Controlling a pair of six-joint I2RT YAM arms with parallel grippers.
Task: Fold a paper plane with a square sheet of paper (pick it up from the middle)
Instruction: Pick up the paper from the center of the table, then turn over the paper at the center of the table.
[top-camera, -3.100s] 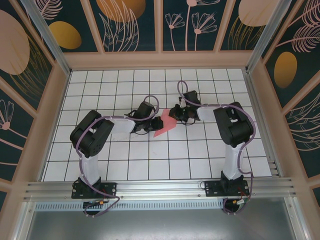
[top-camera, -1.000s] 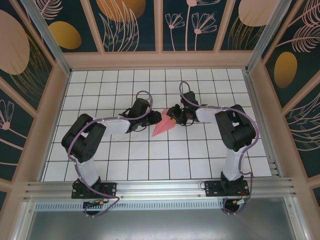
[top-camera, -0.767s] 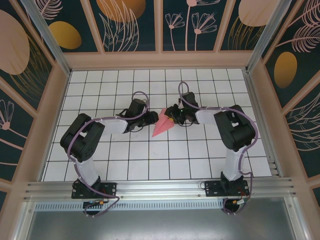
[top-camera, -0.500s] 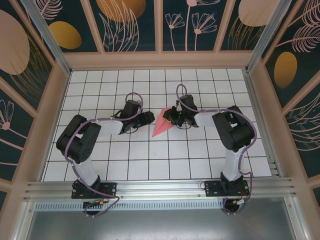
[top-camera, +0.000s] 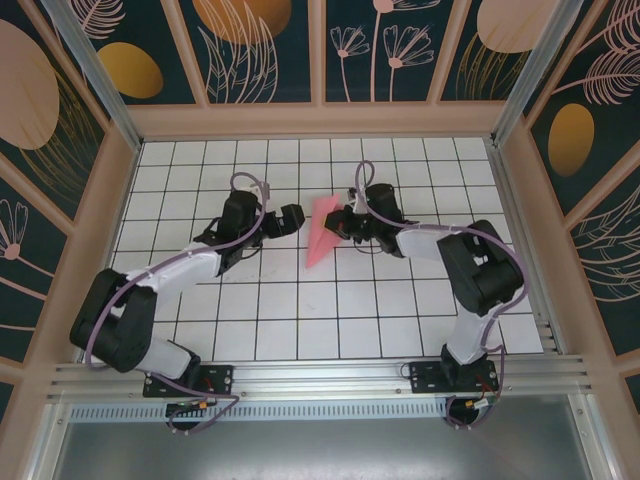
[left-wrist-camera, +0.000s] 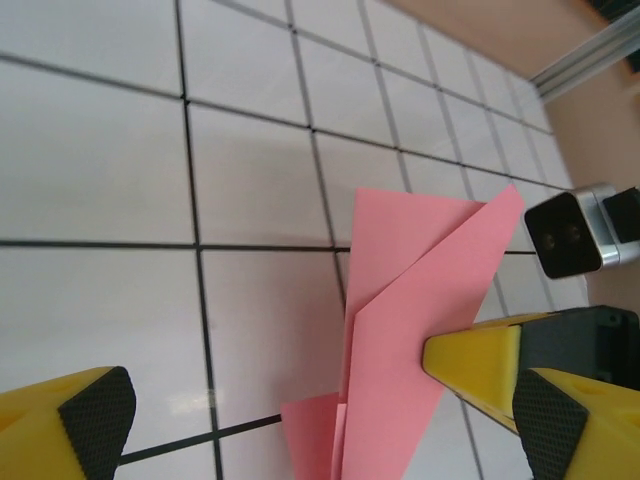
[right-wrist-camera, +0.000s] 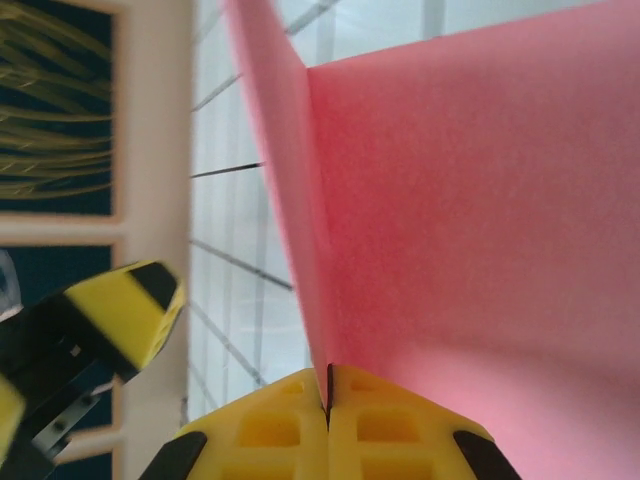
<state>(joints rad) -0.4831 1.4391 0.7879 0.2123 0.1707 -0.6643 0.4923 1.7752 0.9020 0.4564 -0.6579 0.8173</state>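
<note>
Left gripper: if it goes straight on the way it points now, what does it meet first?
Most likely the paper plane, held by the shut right gripper straight ahead of the open left gripper. Depth is unclear, so the paper's edge may pass between its jaws.

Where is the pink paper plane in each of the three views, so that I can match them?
Top external: the paper plane is near the picture's middle, a slim pink wedge.
Left wrist: the paper plane is at lower centre-right, in front of white tiles.
Right wrist: the paper plane covers the right and upper part, very close.
Shared landmark: the right pincer, shut on the plane's edge, yellow in both wrist views.
</note>
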